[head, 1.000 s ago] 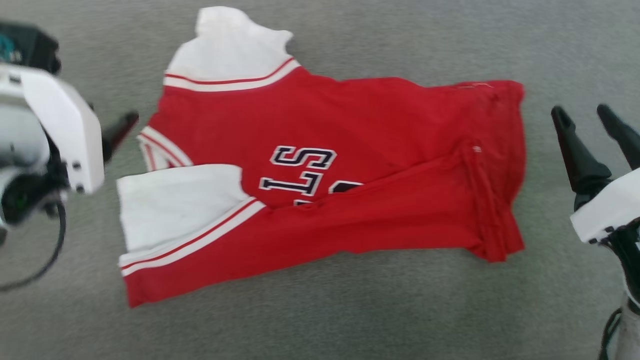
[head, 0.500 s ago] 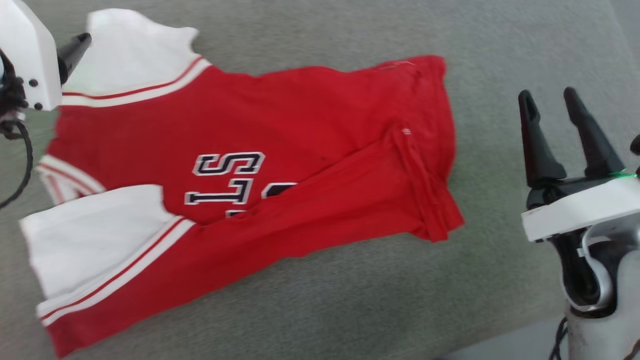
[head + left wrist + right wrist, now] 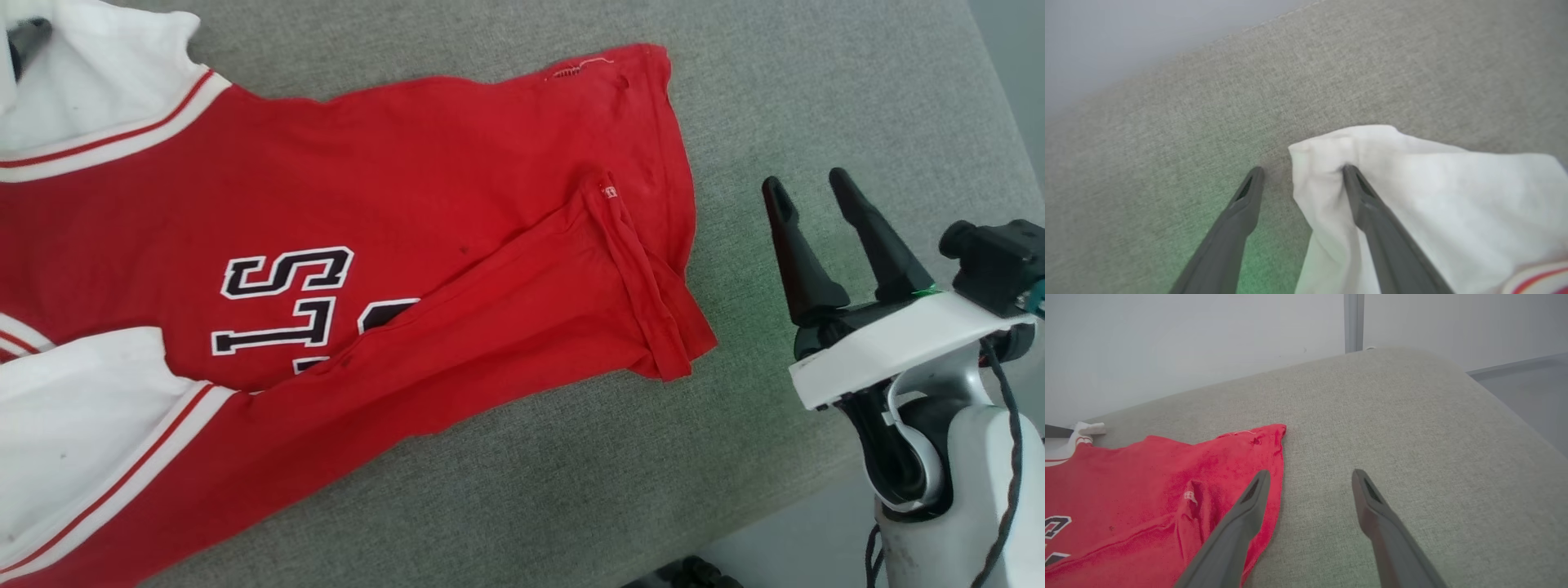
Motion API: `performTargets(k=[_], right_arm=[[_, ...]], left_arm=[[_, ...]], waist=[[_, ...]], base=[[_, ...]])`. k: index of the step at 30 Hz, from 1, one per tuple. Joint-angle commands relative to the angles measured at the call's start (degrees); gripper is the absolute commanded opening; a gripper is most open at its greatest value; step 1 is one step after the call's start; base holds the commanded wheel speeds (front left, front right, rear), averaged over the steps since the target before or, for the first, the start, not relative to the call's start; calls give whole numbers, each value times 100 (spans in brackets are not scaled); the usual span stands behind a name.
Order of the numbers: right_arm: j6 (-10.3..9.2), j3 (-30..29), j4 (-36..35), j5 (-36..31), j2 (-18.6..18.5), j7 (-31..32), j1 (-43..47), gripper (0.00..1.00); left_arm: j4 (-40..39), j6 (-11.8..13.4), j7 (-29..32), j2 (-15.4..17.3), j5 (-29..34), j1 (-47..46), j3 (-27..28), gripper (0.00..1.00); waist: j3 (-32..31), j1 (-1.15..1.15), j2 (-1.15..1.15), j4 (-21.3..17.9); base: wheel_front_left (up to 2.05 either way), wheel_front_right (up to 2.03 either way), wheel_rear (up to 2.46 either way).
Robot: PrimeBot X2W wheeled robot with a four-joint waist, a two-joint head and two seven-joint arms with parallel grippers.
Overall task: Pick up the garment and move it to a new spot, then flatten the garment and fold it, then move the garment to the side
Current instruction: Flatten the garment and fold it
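Head view: garment (image 3: 408, 204) on cushion (image 3: 816, 82), right hand (image 3: 806, 180) open, empty beside it, left hand (image 3: 1303, 168) open at sleeve (image 3: 1433, 196)

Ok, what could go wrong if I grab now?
The left gripper straddles the edge of the white sleeve, one finger on cloth; closing may catch only a thin pinch. The right gripper is clear of the hem, so a one-sided lift could drag the garment and open its folded flap.
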Motion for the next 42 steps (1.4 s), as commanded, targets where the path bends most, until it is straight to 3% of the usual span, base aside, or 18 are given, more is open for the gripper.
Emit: performTargets(k=[1,5,7,15,20,30,31,32,37,42], right_arm=[[-4,13,13,33,4,33,-68,100],[-4,132,62,23,4,271,-246,100],[-4,185,132,-10,4,484,-412,100],[-4,410,873,30,-119,1822,-1720,100],[-4,536,1911,70,-257,2685,-2847,100],[-2,1044,3447,262,-239,3661,-3795,100],[-2,1197,3574,305,-239,3808,-3832,88],[-2,1289,3677,335,-272,3910,-3855,0],[-3,1465,3786,428,-548,3991,-4006,0],[-4,1429,3581,469,-844,3685,-3967,0]], left_arm=[[127,45,111,-55,66,57,-81,100],[565,138,644,-291,-51,150,-209,100],[689,101,987,-394,-129,213,-298,0],[763,37,1079,-663,-85,-83,-389,0],[871,-49,874,-831,-81,-306,-377,0],[1087,-239,617,-1075,-127,-513,-370,0],[1109,-245,569,-1101,-139,-529,-358,0],[1137,-246,521,-1131,-157,-538,-338,0],[1224,-315,198,-1235,-155,-590,-311,0],[1201,-405,-172,-1367,-233,-732,-209,0]], waist=[[55,0,0,-32],[125,0,0,-33],[155,0,0,-18],[322,0,0,123],[390,0,0,296],[434,0,0,539],[435,0,0,563],[434,0,0,588],[326,0,0,767],[68,0,0,1015]], base=[[0,0,0],[0,0,0],[0,0,0],[0,0,0],[0,0,0],[0,0,0],[0,0,0],[0,0,0],[0,0,0],[0,0,0]])
